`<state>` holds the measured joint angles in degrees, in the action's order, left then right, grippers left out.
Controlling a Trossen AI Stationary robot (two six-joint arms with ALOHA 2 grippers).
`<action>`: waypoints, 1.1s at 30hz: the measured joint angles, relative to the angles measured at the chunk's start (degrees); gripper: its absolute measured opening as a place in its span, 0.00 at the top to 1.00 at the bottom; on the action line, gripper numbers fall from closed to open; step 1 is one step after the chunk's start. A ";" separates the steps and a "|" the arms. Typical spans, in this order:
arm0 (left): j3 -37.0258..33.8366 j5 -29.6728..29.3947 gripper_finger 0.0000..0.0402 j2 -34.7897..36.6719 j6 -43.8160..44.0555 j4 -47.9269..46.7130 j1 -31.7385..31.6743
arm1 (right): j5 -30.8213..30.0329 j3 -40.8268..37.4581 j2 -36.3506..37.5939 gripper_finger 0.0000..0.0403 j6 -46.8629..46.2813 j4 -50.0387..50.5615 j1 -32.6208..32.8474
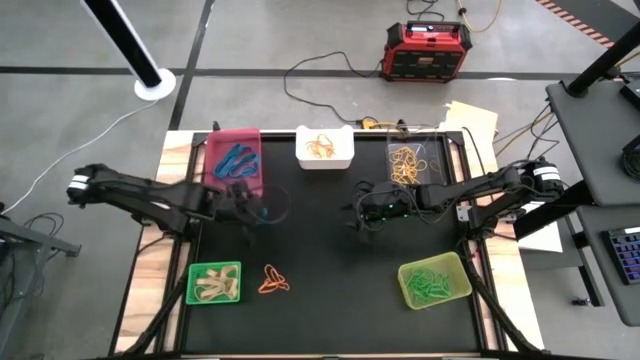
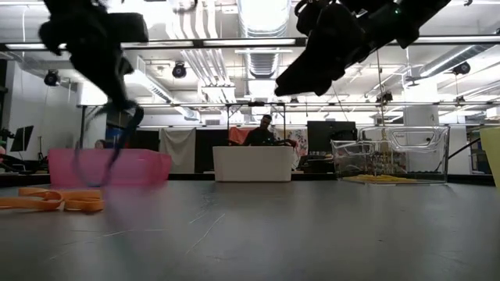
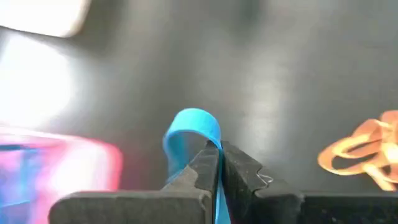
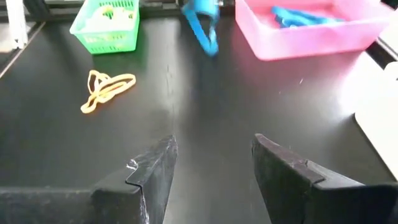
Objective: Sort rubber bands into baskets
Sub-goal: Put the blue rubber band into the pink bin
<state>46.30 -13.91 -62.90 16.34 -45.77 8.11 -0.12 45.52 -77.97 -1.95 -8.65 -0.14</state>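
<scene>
The right gripper hangs above the black worktop with its two dark fingers spread wide apart and nothing between them. Beyond the fingers, a magenta-pink basket sits on the worktop with several blue rubber bands lying inside it. Near that basket a blue rubber band hangs down as a loop above the worktop, its upper end cut off at the picture's edge, so what carries it cannot be told here. Well apart from the pink basket stands a bright green basket holding pale bands. Between the green basket and the gripper, an orange rubber band lies tangled flat on the worktop.
</scene>
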 joint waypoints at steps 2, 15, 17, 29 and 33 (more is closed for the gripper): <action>2.66 -5.95 1.00 1.76 -0.82 -4.34 -0.26 | 0.00 0.00 0.00 0.50 0.36 -1.02 0.00; 10.17 -25.21 1.00 8.25 -10.09 -12.61 -14.45 | 0.00 0.02 0.00 0.50 2.66 -5.41 0.00; 9.60 -24.55 1.00 7.84 -10.01 -11.49 -18.06 | -0.02 0.02 0.00 0.50 2.66 -5.41 0.00; 6.32 -13.38 1.00 2.53 -11.84 -7.15 -34.98 | -1.57 0.02 0.00 0.50 4.69 -5.67 -0.62; 6.32 -10.13 1.00 0.50 -15.07 -6.28 -39.98 | -1.61 0.02 0.00 0.50 5.65 -6.02 -1.25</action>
<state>52.62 -24.04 -62.40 1.27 -52.05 -31.87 -1.73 45.54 -77.97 3.70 -14.67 -1.39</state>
